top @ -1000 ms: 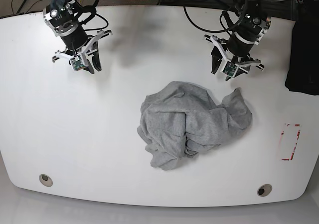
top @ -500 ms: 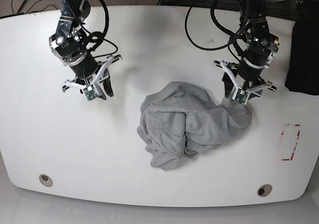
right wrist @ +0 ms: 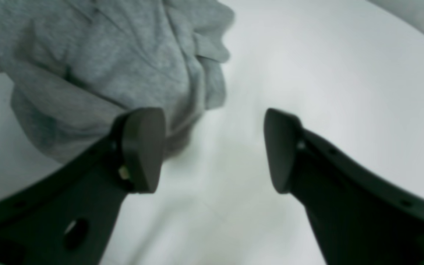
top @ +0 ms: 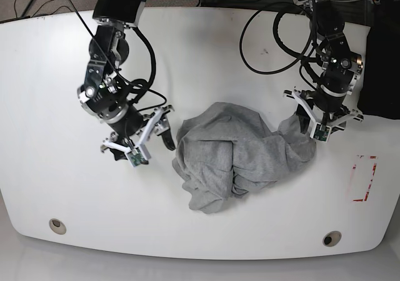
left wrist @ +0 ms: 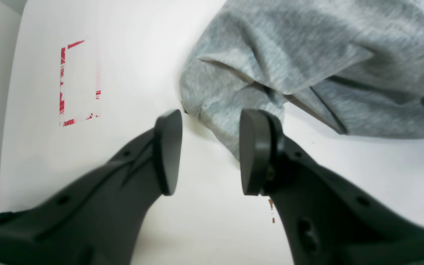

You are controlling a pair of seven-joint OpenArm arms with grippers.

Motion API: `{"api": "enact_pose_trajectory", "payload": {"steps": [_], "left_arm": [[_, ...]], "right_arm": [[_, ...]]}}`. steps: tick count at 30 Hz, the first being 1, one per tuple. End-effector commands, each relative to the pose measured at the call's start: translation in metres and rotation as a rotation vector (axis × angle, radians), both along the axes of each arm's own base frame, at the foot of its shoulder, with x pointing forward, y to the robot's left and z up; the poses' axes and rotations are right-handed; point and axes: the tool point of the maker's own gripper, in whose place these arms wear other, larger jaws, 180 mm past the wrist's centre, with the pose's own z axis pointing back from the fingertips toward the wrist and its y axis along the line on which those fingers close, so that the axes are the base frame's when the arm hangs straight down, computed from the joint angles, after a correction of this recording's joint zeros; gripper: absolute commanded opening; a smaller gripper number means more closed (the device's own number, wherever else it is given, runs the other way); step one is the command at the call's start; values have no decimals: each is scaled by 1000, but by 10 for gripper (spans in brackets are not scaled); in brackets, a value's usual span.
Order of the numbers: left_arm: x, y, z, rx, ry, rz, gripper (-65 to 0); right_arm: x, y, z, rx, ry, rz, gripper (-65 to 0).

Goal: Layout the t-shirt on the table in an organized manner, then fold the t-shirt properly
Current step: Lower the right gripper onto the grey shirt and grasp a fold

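Observation:
A crumpled grey t-shirt [top: 240, 153] lies in a heap right of centre on the white table [top: 62, 187]. In the base view my left gripper [top: 311, 126] hangs over the shirt's right edge. The left wrist view shows it open [left wrist: 208, 151], with a folded corner of the t-shirt [left wrist: 219, 110] lying at the fingertips and nothing clamped. My right gripper [top: 151, 142] stands just left of the heap. Seen from the right wrist it is wide open [right wrist: 212, 151], the t-shirt [right wrist: 105, 55] beyond its left finger [right wrist: 142, 147] and bare table between the tips.
A red-outlined rectangle mark [top: 364, 178] [left wrist: 79, 81] sits near the table's right edge. Two grommet holes [top: 57, 225] [top: 331, 238] lie along the front edge. A dark object [top: 381, 69] rests at the far right, and cables run behind the arms.
Both arms have come forward from the back of the table to the shirt's two sides. The right gripper's jaws have spread wider.

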Motion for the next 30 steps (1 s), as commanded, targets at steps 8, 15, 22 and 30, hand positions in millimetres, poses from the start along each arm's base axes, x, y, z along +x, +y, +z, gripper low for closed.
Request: {"api": "enact_pose_trajectory", "payload": {"steps": [8,15,22,30], "left_arm": [[-1,19,10,6,-37,51,-408],[-9,22,3,8,-12,58,-408],[-10,22,2,6,-9,60,-408],[-9,20,1,5,-9,57,-408]], "right_arm": [[54,42,15,45,-10,113,-220],[87,66,22,58,20,168,-220],[116,82,26,136,77,169,-220],[126,99,9,252,143,164,-244]]}}
